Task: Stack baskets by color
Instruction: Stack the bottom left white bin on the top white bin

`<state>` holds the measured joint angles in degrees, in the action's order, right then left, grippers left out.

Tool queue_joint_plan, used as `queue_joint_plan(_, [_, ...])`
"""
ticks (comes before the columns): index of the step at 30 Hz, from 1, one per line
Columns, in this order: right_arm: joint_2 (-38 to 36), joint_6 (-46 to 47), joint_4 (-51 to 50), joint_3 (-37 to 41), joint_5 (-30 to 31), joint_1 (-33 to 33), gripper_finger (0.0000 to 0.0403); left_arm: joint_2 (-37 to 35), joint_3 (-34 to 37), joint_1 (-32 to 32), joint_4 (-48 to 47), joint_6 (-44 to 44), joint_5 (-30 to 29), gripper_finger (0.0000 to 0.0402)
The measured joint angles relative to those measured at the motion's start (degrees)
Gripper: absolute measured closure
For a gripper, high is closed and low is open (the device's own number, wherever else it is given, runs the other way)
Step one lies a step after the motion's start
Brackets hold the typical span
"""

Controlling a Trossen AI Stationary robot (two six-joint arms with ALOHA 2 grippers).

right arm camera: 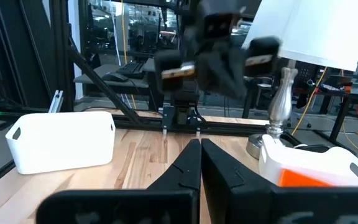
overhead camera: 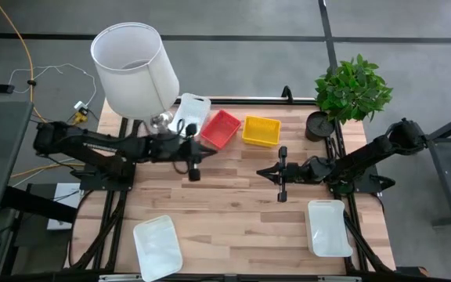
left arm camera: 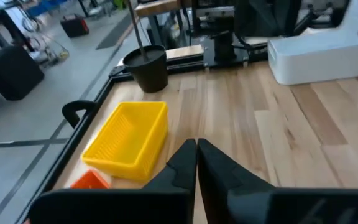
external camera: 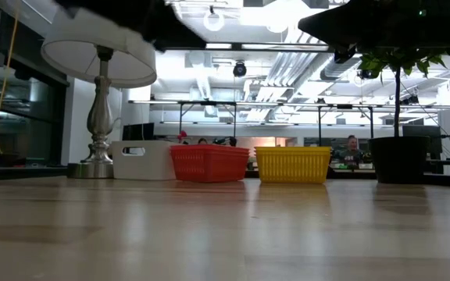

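Both grippers, left gripper (overhead camera: 195,174) and right gripper (overhead camera: 281,188), hover pinched closed and empty. The yellow basket (left arm camera: 127,140) lies just ahead of the left jaws; beside it the red basket (left arm camera: 90,180) is mostly cut off. A white basket (right arm camera: 63,140) sits beyond the right jaws, and the orange-looking thing in front of another white basket (right arm camera: 319,167) is probably the red one.

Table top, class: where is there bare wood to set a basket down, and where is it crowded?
Bare wood lies between the two front white baskets, and mid-table between the left gripper and right gripper. The back edge is crowded: lamp, white basket, red basket, yellow basket, plant.

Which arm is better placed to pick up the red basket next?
Probably the left. Its tool, shut and empty, hangs just in front of the red basket, while the right tool, also shut, sits farther off, nearer the yellow basket.
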<state>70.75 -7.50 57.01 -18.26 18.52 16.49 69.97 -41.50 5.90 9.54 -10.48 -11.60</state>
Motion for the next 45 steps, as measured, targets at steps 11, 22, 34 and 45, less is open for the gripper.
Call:
queue_joint_plan(11, [0.01, 1.50, 0.11, 0.00, 0.00, 0.00, 0.0403, -5.97, 20.54, -7.68, 23.84, 10.15, -14.21, 0.0401])
queue_joint_plan(22, [0.19, 1.55, 0.17, 0.00, 0.11, 0.00, 0.0403, -5.96, 22.15, -14.54, 24.20, 7.64, -16.48, 0.0401])
queue_joint_plan(34, [0.19, 2.18, 0.17, 0.00, 0.14, 0.00, 0.0403, -5.96, 16.32, -22.08, 11.71, -0.04, -23.40, 0.0326])
queue_joint_plan(45, [0.19, 2.18, 0.17, 0.00, 0.15, -0.02, 0.0403, -5.96, 4.40, -30.16, -12.69, 12.68, -21.86, 0.0191])
